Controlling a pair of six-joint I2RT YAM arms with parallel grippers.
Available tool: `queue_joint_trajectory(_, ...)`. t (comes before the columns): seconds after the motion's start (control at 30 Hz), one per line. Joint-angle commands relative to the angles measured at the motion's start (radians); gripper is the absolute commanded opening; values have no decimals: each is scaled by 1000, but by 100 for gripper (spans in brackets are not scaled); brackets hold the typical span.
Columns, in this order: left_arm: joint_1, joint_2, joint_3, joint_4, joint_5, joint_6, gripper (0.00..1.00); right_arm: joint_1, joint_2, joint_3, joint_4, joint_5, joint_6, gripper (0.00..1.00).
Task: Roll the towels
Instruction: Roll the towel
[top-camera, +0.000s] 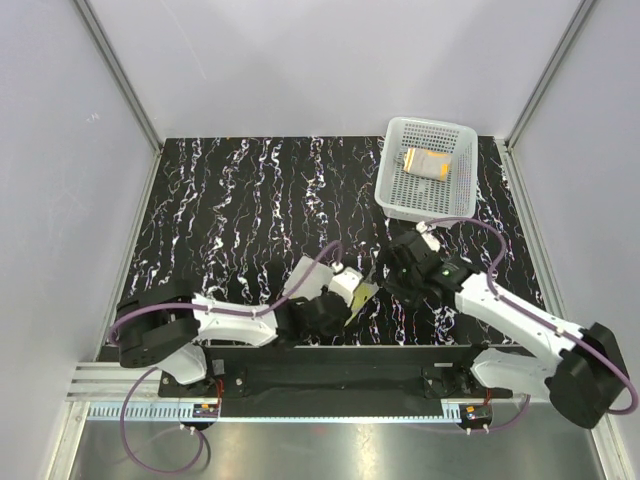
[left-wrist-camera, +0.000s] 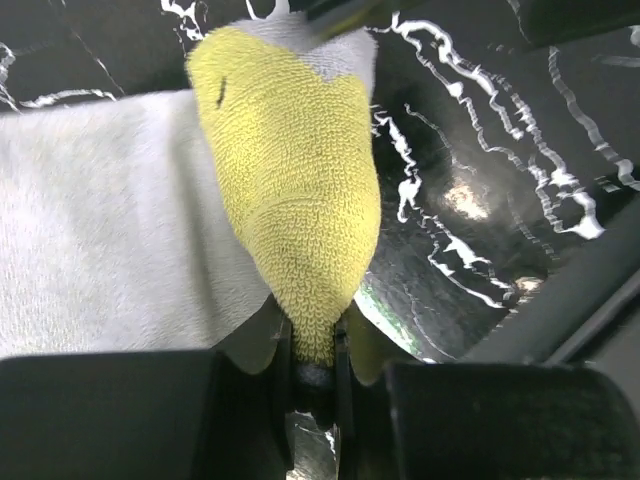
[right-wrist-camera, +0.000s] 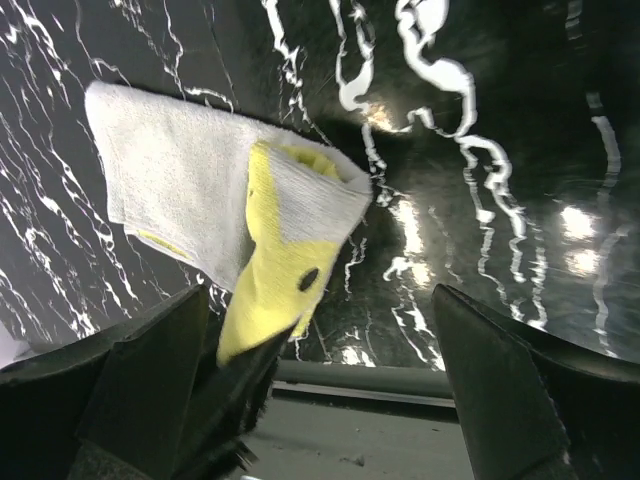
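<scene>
One towel to go: the orange towel (top-camera: 428, 162) lies bundled in the basket (top-camera: 388, 172) while the left hand (left-wrist-camera: 312, 345) pinches a corner of the yellow towel (left-wrist-camera: 300, 200) on the tabletop (top-camera: 230, 200); the right hand (right-wrist-camera: 330, 375) gapes empty. Next, probably: rolling that edge inward.

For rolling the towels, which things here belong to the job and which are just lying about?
Belong to the job: yellow towel, pinched by the left end effector; orange towel, in the white basket; right end effector, open.
Just lying about: white basket; black marbled table.
</scene>
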Motion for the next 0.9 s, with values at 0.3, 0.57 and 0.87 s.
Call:
queue_joint_trajectory(0.3, 238, -22, -211, 446, 505, -316, 0, 8, -219, -202, 221, -54, 31, 100)
queue_joint_trajectory(0.57, 359, 63, -277, 721, 706, -561, 0, 34, -159, -301, 484, -139, 32, 99)
queue_joint_trajectory(0.87, 441, 122, -314, 851, 808, -706, 0, 37, 2, -358, 717, -143, 61, 95)
